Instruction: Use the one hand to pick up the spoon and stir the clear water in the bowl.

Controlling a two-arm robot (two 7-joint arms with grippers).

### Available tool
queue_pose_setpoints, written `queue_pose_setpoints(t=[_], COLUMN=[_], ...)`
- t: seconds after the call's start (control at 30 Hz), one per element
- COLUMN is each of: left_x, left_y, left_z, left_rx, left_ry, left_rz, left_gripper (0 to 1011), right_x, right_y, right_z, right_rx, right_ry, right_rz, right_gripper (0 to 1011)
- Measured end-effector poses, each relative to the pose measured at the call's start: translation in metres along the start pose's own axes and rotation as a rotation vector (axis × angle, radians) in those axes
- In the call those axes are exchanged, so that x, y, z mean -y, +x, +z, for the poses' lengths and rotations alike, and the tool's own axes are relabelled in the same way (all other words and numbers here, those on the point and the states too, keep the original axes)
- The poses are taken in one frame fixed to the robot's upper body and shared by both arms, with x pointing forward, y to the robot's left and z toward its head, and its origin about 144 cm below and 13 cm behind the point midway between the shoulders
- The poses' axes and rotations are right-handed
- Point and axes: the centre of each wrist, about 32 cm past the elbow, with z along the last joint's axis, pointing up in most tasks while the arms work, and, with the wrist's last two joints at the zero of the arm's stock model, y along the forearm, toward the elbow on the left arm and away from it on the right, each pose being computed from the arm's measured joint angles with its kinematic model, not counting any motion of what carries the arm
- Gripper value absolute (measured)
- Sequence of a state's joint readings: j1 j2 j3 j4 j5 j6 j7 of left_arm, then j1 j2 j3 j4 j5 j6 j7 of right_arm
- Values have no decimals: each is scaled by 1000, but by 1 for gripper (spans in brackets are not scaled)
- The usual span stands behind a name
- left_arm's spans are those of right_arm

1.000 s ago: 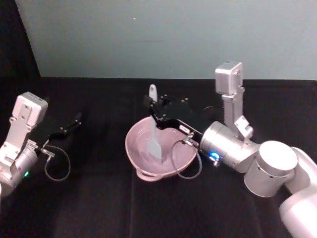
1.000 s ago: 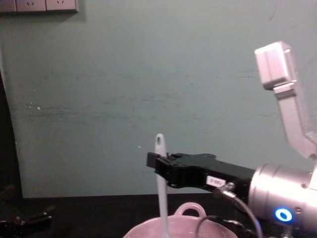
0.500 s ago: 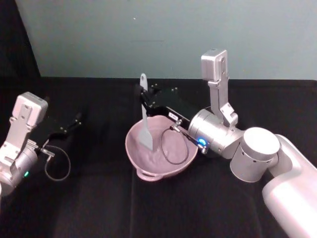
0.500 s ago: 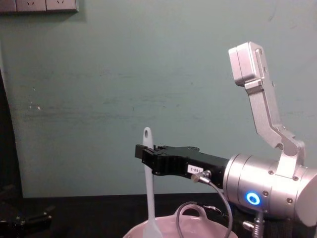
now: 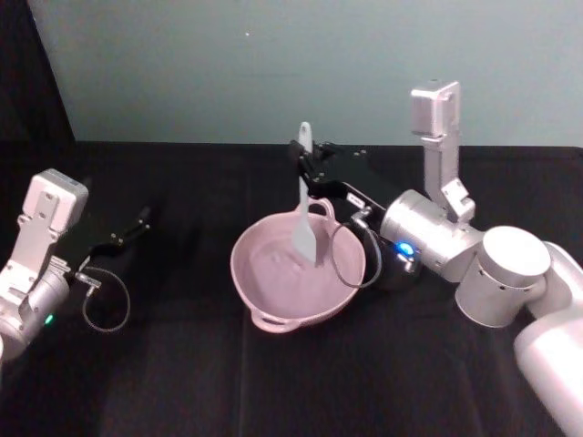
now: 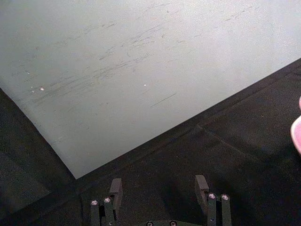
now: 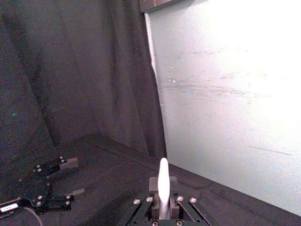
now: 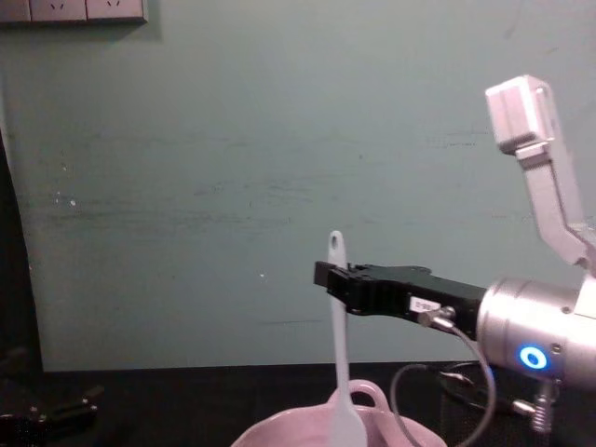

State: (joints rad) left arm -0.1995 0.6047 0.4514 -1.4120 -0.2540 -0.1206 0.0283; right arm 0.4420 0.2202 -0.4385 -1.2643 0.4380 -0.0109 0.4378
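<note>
Jaws, R gripper [image 5: 306,164]: pinching spoon [image 5: 303,214] – slim white, upright, pale flat head in pink bowl [image 5: 239,278]; L gripper [image 6: 159,181] parked, jaws spread

White is seen on the spoon [image 5: 303,202], pale pink on the bowl [image 5: 248,284], black on the right gripper [image 8: 328,277], silver on its wrist [image 5: 428,238], lit by a blue ring [image 5: 404,248].

Black-draped table [image 5: 182,364], pink bowl [image 5: 264,273] resting on it
</note>
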Motion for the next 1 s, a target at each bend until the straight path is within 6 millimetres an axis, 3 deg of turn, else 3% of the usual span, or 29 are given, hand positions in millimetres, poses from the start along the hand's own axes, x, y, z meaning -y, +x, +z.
queue_pose_setpoints(t=[0.5, 0.7, 1.0], left_x=[0, 0, 0], left_y=[0, 0, 0], left_z=[0, 0, 0], left_rx=[0, 0, 0], left_ry=[0, 0, 0], left_rz=[0, 0, 0], left_gripper=[1011, 1011, 1011], right_x=[32, 29, 8], right_y=[-9, -22, -36], right_z=[0, -1, -4], right_rx=[4, 2, -10], right_ry=[-1, 0, -1], right_rz=[10, 52, 96], right_gripper=[116, 116, 116])
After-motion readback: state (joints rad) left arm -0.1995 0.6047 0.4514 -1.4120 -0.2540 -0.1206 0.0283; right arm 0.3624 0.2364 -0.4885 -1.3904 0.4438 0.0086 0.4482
